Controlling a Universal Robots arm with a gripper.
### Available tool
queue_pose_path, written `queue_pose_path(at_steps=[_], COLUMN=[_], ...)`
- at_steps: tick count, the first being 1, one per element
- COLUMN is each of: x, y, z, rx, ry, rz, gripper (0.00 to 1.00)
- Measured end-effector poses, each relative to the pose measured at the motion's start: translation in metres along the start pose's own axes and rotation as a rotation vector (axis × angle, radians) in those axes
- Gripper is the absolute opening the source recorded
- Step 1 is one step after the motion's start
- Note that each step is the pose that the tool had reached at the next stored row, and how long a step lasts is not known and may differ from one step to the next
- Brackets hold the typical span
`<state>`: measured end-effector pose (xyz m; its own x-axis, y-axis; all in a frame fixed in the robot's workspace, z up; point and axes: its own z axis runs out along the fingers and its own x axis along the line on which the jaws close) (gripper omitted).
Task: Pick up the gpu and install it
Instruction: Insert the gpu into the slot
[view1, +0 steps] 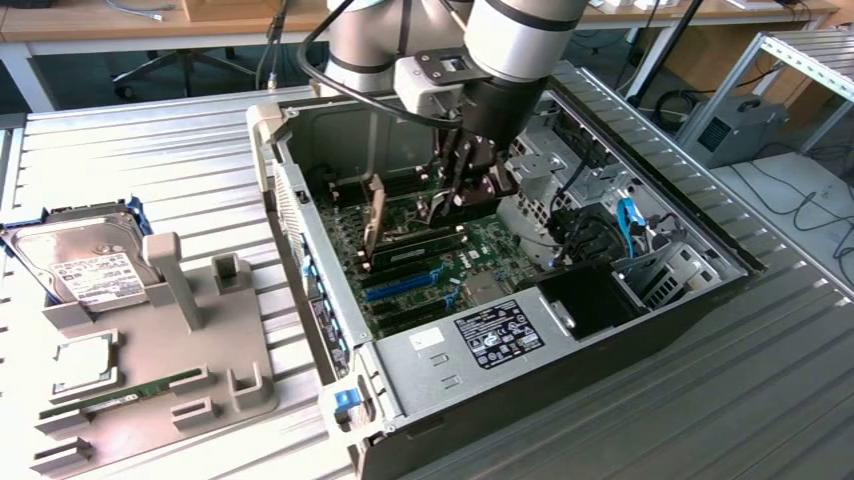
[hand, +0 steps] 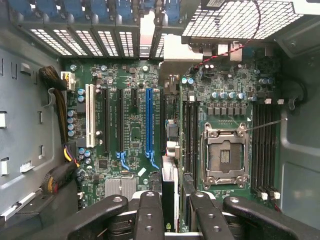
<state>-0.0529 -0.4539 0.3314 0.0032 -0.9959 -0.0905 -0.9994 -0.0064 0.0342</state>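
Open PC case (view1: 400, 375) on a ribbed metal table (view1: 174, 150), side panel off, motherboard (view1: 467, 270) exposed. Arm reaches down into the case from the far side; gripper (view1: 461, 195) sits low over the board, near its middle. GPU (view1: 378, 215) stands on edge just at the exterior view's left of the fingers, thin and upright, seen edge-on over the slot area. In the wrist view the card (hand: 169, 165) runs as a dark edge between the two fingers (hand: 149, 215), beside the blue slot (hand: 148, 120) and the CPU socket (hand: 223, 155). Jaws partly closed, the card between them; actual contact with the card cannot be told. At the exterior view's left, close beside the case, a grey tray (view1: 200, 380) holds a hard drive (view1: 87, 265) and a RAM stick (view1: 127, 393).
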Motion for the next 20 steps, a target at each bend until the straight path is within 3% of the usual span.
queue_pose_path(at_steps=[20], x=[0.0015], y=[0.0053], z=[0.0015], rx=[0.0000], ry=[0.0001], rz=[0.000], gripper=[0.26])
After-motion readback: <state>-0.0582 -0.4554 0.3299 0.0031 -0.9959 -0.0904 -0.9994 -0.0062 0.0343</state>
